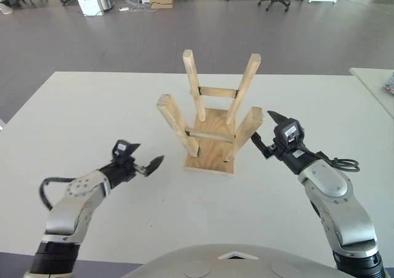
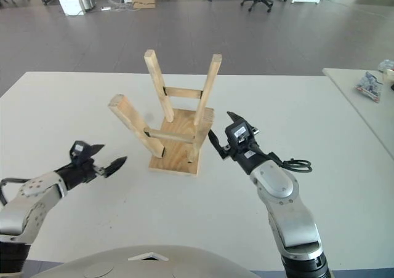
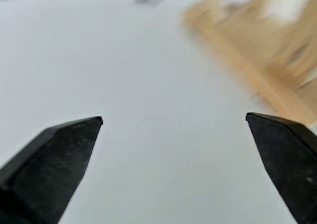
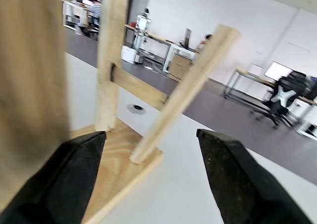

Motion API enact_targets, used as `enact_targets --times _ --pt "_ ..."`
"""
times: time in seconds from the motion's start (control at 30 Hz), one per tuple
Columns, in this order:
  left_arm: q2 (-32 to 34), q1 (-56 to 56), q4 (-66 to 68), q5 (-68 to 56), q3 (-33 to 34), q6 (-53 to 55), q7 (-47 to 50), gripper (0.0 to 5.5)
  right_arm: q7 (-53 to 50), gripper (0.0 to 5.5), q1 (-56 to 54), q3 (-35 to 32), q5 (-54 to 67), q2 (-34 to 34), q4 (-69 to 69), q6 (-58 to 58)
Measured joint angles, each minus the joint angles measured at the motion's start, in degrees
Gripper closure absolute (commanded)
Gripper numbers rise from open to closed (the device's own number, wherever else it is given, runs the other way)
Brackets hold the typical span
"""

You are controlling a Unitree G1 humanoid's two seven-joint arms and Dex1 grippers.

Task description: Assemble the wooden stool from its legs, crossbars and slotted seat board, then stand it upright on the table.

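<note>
The wooden stool stands upside down in the middle of the white table (image 1: 92,112). Its seat board (image 1: 208,156) lies flat, four legs point up, and crossbars (image 1: 217,92) join them. My left gripper (image 1: 149,152) is open low over the table, a short way left of the seat board, with nothing between its fingers. In the left wrist view the board's edge (image 3: 247,70) lies ahead of the open gripper (image 3: 173,118). My right gripper (image 1: 261,125) is open just right of the near right leg (image 1: 246,132), holding nothing. The right wrist view shows that leg (image 4: 29,60) beside one finger.
A second table (image 2: 363,99) stands at the far right with a small packet (image 2: 369,84) on it. Bare tabletop lies all around the stool. Beyond the table's far edge is open floor with desks and office chairs.
</note>
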Motion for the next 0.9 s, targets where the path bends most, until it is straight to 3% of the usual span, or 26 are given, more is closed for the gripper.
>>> enact_targets --times 0.2,0.3,0.4,0.47,0.53,0.6,0.7,0.8,0.9 --pt "1.3 3.89 16.45 2.55 6.04 -15.01 -4.55 0.13 3.58 2.06 -0.41 2.22 0.51 -0.72 1.77 -2.74" --pt "0.49 3.08 16.7 3.0 5.9 -15.35 -4.44 0.13 8.11 2.06 -3.63 10.11 13.03 6.7 -3.97 -2.78" --pt "-0.17 2.47 16.62 3.21 5.7 -15.28 -4.17 0.13 9.02 2.06 -6.55 7.41 19.75 8.79 -4.57 -3.03" --pt "-0.41 2.51 16.38 3.37 5.74 -15.25 -3.97 0.13 10.86 2.06 -6.4 -1.03 22.49 4.86 0.27 -2.92" --pt "-0.67 2.46 16.14 3.5 5.75 -15.21 -3.87 0.13 16.91 2.06 -4.23 -5.38 24.41 -1.73 2.72 -1.81" --pt "-0.74 2.35 15.99 3.59 5.77 -15.2 -3.8 0.13 27.91 2.06 1.94 -7.04 26.07 -13.38 4.54 1.48" --pt "-0.77 0.84 15.99 3.71 5.32 -14.44 -3.8 0.13 36.48 2.06 4.98 -8.06 25.62 -22.6 9.62 3.04" --pt "-1.3 -0.14 15.17 3.85 4.33 -13.66 -3.71 0.13 28.05 2.06 -4.51 -5.41 12.6 -22.07 24.74 -2.28" --pt "-1.68 -1.15 13.25 5.4 2.42 -12.72 -3.94 0.13 17.12 2.06 -15.7 -1.97 3.02 -15.48 38.89 -8.23"
